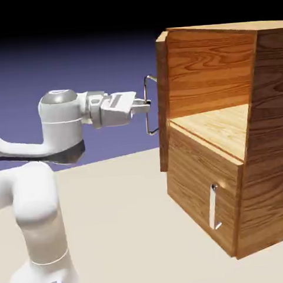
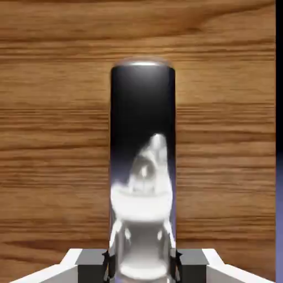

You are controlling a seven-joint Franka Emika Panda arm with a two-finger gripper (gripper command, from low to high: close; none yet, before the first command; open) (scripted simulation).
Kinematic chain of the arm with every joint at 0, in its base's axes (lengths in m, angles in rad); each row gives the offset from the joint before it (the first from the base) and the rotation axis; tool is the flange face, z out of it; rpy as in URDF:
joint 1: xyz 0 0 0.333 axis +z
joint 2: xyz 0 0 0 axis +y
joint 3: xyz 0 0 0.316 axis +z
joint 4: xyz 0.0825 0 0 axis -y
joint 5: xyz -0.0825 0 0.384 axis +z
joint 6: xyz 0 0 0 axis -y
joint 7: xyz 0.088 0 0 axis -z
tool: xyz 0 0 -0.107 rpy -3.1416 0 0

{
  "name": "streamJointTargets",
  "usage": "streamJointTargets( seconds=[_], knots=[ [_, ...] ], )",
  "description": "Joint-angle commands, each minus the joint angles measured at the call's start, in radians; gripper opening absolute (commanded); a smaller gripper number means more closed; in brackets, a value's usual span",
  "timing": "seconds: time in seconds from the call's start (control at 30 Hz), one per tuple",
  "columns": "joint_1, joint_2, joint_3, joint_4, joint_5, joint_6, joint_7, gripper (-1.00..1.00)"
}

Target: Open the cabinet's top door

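Standing swung outward just ahead of the end effector (image 1: 146, 106), the top door (image 1: 163, 101) of the cabinet (image 1: 251, 161) shows orange-brown grained wood, and its vertical silver handle (image 1: 149, 105) is pinched between the closed fingers, filling the hand view's middle as a dark, shiny bar (image 2: 142, 166). Beyond the door, the upper compartment (image 1: 216, 124) lies exposed with a pale wood floor, while below it the lower door (image 1: 200, 187) sits flush with its shorter handle (image 1: 214, 207). Beneath the end effector spreads a plain beige surface (image 1: 125, 215), against a blue-violet backdrop (image 1: 74, 59) fading to black.

Orange-brown grained wood on cabinet (image 1: 260, 160) and top door (image 1: 163, 101); silver handle (image 1: 149, 105); white arm (image 1: 29, 198); beige table (image 1: 131, 227); blue-violet backdrop (image 1: 74, 59).
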State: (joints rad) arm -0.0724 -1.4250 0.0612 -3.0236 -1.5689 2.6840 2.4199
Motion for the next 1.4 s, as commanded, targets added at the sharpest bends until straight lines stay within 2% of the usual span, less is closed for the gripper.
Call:
streamJointTargets(
  seconds=[0.0, 0.3, 0.43, 0.63, 0.87, 1.37],
  knots=[
    [0.012, -0.02, 0.02, -0.01, 0.045, -0.025, -0.026, -1.0],
    [0.179, -0.146, 0.291, -0.037, 0.425, -0.346, -0.17, -1.0],
    [0.115, -0.204, 0.406, -0.039, 0.599, -0.327, -0.246, -1.0],
    [0.175, -0.183, 0.619, 0.042, 0.788, -0.564, -0.253, -1.0],
    [0.11, -0.097, 0.863, 0.247, 0.984, -0.865, -0.239, -1.0],
    [-0.296, -0.009, 1.141, 0.791, 1.177, -1.365, -0.269, -1.0]
  ],
)
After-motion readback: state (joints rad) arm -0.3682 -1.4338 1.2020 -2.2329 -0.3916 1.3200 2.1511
